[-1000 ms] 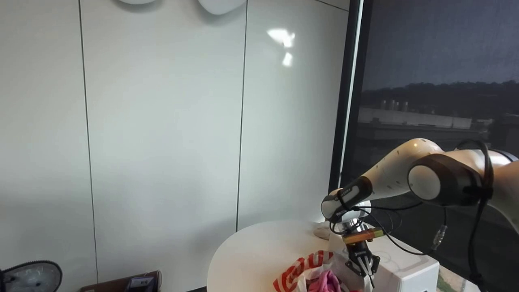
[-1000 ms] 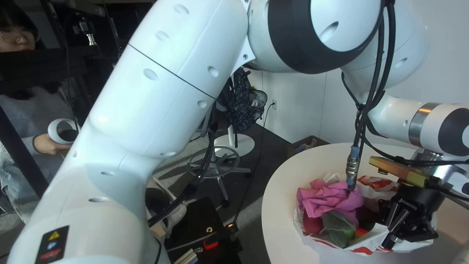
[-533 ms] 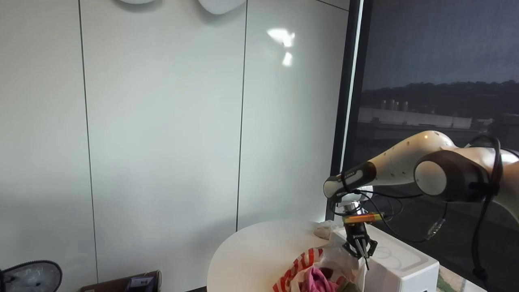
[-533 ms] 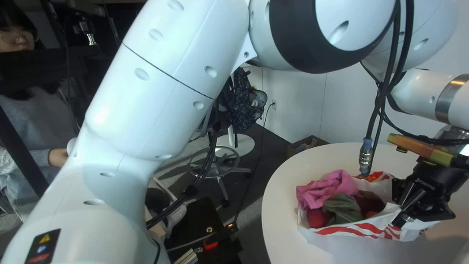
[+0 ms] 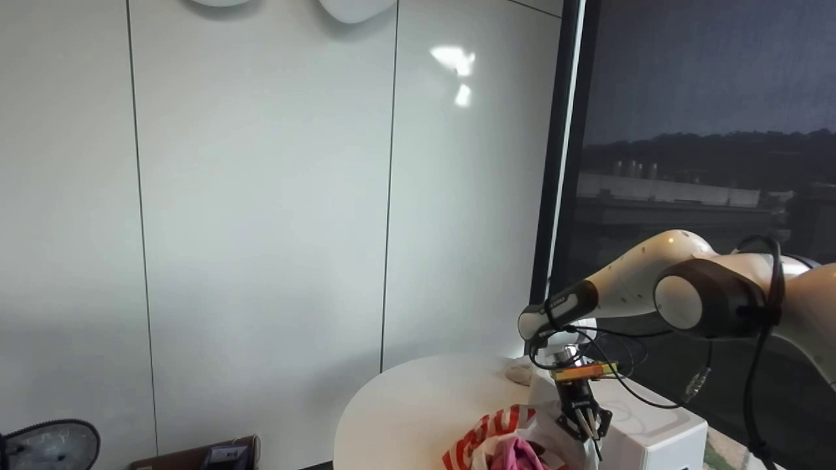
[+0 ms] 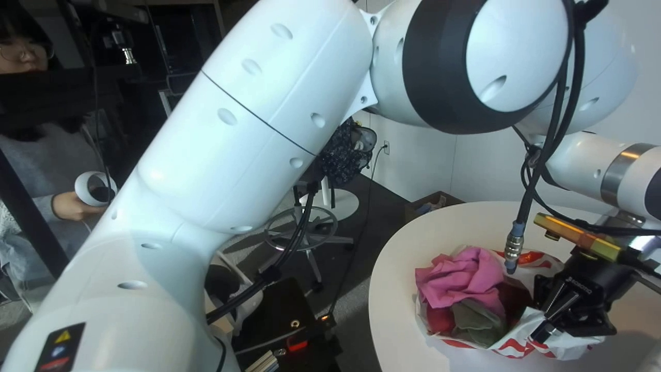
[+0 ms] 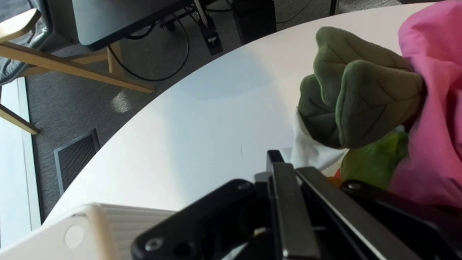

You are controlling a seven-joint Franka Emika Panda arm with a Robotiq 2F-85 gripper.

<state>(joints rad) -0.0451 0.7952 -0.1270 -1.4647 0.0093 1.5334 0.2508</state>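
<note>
A white plastic bag with red stripes lies open on the table; it shows in both exterior views point(image 5: 480, 436) point(image 6: 512, 349) and in the wrist view point(image 7: 306, 153). My gripper point(image 6: 543, 330) points down at the bag's near rim, its fingers together with white plastic at the tips. It also shows in an exterior view point(image 5: 597, 446) and the wrist view point(image 7: 285, 165). In the bag are a pink cloth point(image 6: 462, 279), a grey-green leaf-shaped soft piece point(image 7: 364, 97), a green round thing point(image 7: 375, 162) and a dark red round thing point(image 6: 439, 319). The plastic between the fingers is mostly hidden.
A round white table point(image 5: 385, 411) bears the bag. A white box point(image 5: 659, 427) stands right beside the gripper, also in the wrist view point(image 7: 122, 224). A pale crumpled thing point(image 5: 520, 373) lies behind it. A cable connector point(image 6: 514, 247) hangs over the bag. A person point(image 6: 49, 175) sits nearby.
My gripper first rose, pulling the bag's rim up and taut, then came down again. The rim now sags and folds, and the pink cloth and leaf piece have shifted in the bag.
</note>
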